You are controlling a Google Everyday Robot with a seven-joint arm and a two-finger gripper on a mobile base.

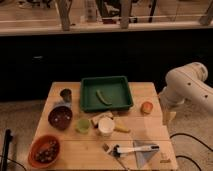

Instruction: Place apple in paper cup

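A white-handled tool (134, 149) lies nearest. Mid-table, the paper cup (105, 126) stands upright, mouth open to receive. Farther right, the apple (146, 107) rests free on the table (150, 131), not yet picked up. The gripper (168, 116) hangs just beside it, and it is open and empty.

1. Robot test lab: wooden table (75, 145) staged with green tray (88, 103) and bowls (60, 118).
2. Speckled floor (20, 120) and loose cables (192, 142) right of the table; dark partition (100, 55) behind it.
3. Gripper (167, 118) hangs at the table's right edge.
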